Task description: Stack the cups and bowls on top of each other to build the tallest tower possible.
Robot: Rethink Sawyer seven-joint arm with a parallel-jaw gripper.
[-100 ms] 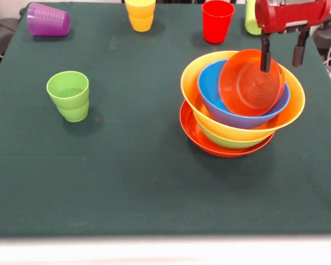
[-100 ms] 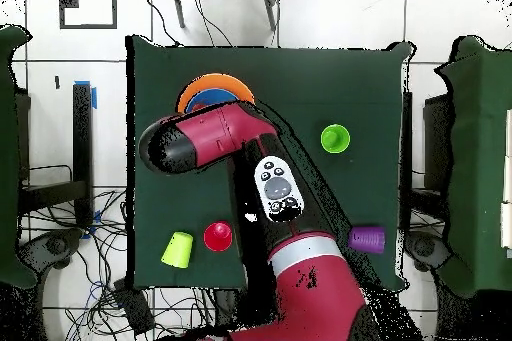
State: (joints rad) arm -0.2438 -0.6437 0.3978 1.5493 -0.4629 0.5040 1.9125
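The tower (image 1: 240,110) stands on the green table (image 1: 132,176) as a nest of bowls: the wide red-orange bowl (image 1: 209,144) at the bottom, the green bowl (image 1: 223,141) just showing above it, then the large orange-yellow bowl (image 1: 287,113), then the blue bowl (image 1: 211,88). The small orange bowl (image 1: 248,83) leans tilted inside the blue one, its hollow turned toward the front camera.

The gripper (image 1: 281,52) hangs over the tower with its two fingers apart; one fingertip (image 1: 265,63) crosses the small bowl's upper rim, though whether it touches cannot be told.

The cups lie well apart from the tower: an upright light green cup (image 1: 69,95) far to its side, a purple cup (image 1: 47,20) on its side, a yellow cup (image 1: 140,14), a red cup (image 1: 217,20), and a second light green cup (image 1: 251,19) behind the gripper.

These glossy plastic pieces look light, stiff and slippery; a pinch across the thin rim wall seems the surest hold, and the tilted bowl may slide if nudged.
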